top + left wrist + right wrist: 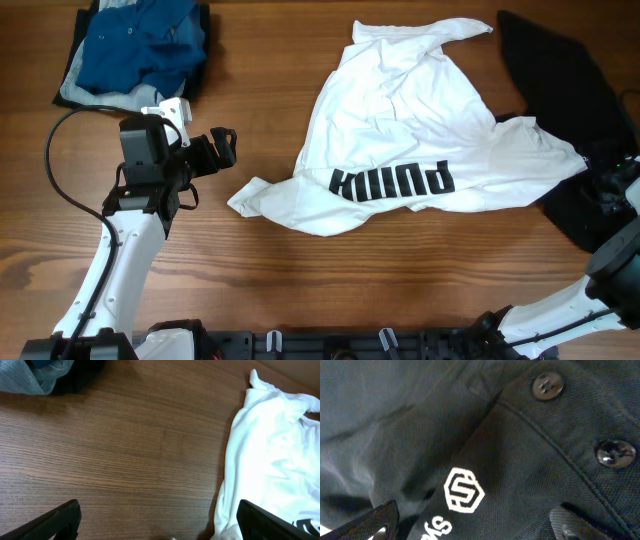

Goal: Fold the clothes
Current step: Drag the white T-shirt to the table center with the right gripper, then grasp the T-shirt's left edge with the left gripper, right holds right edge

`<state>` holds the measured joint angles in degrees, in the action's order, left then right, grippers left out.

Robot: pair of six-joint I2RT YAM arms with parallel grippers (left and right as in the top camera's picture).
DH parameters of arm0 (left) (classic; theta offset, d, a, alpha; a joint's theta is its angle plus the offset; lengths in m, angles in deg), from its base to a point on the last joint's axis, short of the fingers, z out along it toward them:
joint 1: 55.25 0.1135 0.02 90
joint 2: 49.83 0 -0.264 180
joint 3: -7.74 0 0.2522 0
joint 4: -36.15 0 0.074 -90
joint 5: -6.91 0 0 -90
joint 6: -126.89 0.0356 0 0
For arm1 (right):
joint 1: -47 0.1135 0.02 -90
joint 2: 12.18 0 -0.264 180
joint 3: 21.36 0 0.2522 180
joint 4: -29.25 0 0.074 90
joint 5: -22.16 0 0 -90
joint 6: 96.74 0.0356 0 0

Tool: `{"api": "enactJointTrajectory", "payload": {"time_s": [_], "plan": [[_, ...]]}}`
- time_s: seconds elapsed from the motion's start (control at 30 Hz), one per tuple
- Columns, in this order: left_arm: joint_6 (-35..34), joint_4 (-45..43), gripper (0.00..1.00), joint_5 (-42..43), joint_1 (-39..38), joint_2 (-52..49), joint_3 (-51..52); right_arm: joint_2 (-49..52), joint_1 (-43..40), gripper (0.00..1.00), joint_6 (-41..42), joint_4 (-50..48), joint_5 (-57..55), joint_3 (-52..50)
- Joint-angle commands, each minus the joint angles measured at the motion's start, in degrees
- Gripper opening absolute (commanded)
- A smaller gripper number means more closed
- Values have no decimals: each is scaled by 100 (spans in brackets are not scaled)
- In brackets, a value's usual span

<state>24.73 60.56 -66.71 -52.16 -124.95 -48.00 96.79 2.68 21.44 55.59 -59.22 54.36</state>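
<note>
The white T-shirt (420, 130) lies crumpled in the middle of the table, its black print (392, 181) facing up near the front edge. Its left corner (245, 198) points toward my left gripper (222, 148), which is open and empty just left of the shirt. In the left wrist view the shirt (272, 455) fills the right side, with my left gripper (160, 527) spread wide above bare wood. My right gripper (475, 527) is open, close over a black polo shirt (485, 435) with buttons and a white logo; the right arm (615, 195) sits at the far right.
A blue collared shirt (140, 40) lies on a pile of clothes at the back left. A black garment (565, 100) lies at the right, partly under the white shirt's edge. Bare wood (270, 80) lies between the pile and the white shirt.
</note>
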Motion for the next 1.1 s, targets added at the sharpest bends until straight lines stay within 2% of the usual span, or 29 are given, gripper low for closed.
{"api": "enactJointTrajectory", "payload": {"time_s": [0.0, 0.27, 0.43, 0.6, 0.7, 0.87, 1.07], "plan": [[-28, -15, 100, -59, -15, -44, -79, 420, -282, 100, -216, 2, -304, -103], [-26, -20, 100, -96, -15, -44, -79, 420, -1128, 99, -485, 232, 415, 280], [-26, -87, 100, -101, -15, -44, -79, 236, -1130, 100, -553, 605, 1834, 953], [-4, -125, 100, -50, -15, -44, -79, -402, -570, 100, -654, 817, 2227, 1449], [225, 7, 100, 260, -28, -44, -79, -946, -164, 100, -776, 960, 2465, 1541], [275, 717, 99, 313, -258, -44, -79, -1856, 828, 100, -1130, 1587, 2557, 1541], [262, 1670, 85, 310, -839, -57, -79, -2002, 1840, 100, -1471, 2739, 2378, 1499]]}}
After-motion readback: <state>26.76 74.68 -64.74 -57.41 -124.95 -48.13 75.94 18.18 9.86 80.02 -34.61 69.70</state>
